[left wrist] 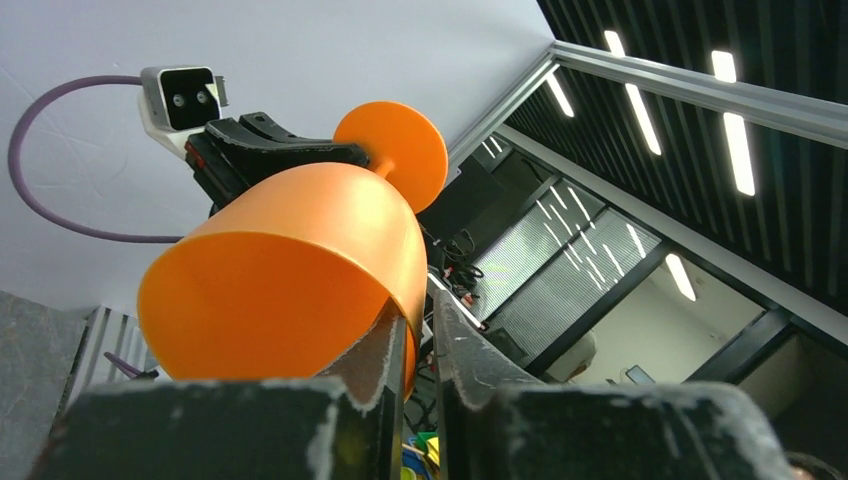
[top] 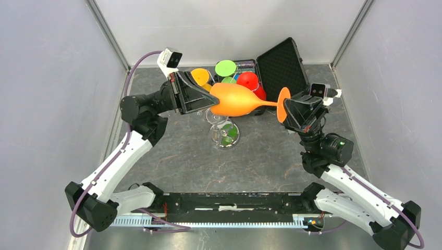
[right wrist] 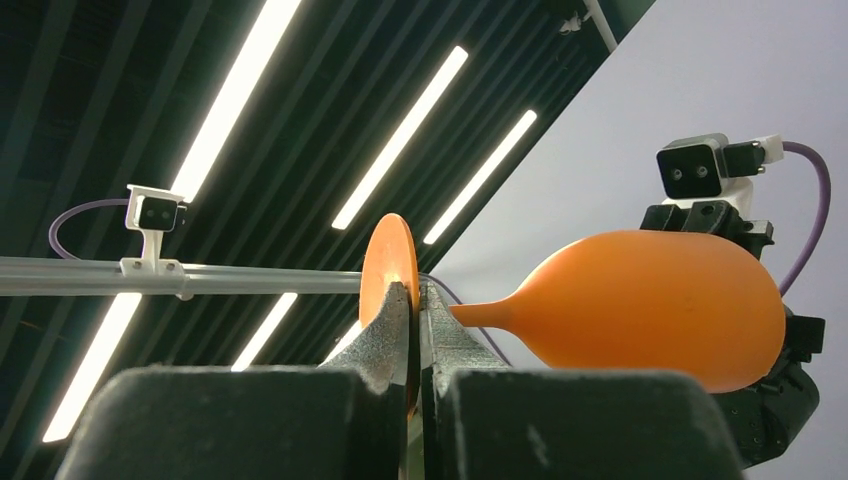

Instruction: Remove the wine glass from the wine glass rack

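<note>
Grey stone-pattern table point(top: 271, 156), pale walls around. Orange wine glass point(top: 237, 100) held sideways in air above wine glass rack point(top: 224, 134); seems free of wire arms. Bowl wall at rim is pinched by left gripper point(top: 209, 100), jaws narrow on it. Foot disc is clamped by right gripper point(top: 285, 111), jaws almost together. Two-point hold probably chosen so glass cannot swing. Rack arms thin, partly hidden under bowl, hard to make out. Black case point(top: 281, 65) at far side, contents partly covered.

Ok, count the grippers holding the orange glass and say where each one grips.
2. The left gripper pinches the orange glass at the bowl's rim; the right gripper pinches its round foot. No other gripper is in view.
</note>
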`<state>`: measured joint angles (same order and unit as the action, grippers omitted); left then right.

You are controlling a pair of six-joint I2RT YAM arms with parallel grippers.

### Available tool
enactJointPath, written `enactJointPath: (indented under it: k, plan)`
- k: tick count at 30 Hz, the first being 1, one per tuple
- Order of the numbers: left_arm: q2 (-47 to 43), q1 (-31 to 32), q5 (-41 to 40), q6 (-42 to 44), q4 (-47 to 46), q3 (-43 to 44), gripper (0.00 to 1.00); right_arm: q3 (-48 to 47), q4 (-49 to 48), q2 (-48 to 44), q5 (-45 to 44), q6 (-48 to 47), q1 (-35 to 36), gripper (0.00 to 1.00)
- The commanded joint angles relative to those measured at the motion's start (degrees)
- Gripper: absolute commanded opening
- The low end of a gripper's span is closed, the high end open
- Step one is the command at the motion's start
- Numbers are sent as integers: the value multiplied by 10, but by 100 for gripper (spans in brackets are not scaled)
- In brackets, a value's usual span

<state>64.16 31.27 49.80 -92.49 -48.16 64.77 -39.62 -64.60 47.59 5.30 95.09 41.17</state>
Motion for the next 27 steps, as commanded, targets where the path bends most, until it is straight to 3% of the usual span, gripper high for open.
enactJointPath:
  k: [1, 3, 7, 12, 16, 20, 24, 27]
  plan:
    - [-13, 17, 26, -18, -67, 28, 9, 4, 54, 31, -13, -29, -5, 0]
    - [-20, 18, 28, -5, -57, 26, 2, 7, 48, 35, -9, -25, -5, 0]
    - [-43, 18, 24, 60, -3, 20, 2, 14, 41, 39, -7, -26, -5, 0]
    - [-66, 18, -12, 162, 78, 44, 2, 8, 25, 43, -5, -45, -5, 13]
    - [-54, 18, -15, 158, 64, 55, 2, -7, 18, 54, 7, -46, -5, 18]
    - [-45, 18, -32, 140, 47, 50, 2, -27, 14, 82, 32, -51, -5, 47]
    - [-46, 18, -48, 167, 74, 65, 2, -40, -12, 113, 60, -42, -5, 59]
    - [-58, 18, -64, 229, 144, 82, 2, -39, -15, 116, 62, -48, -6, 64]
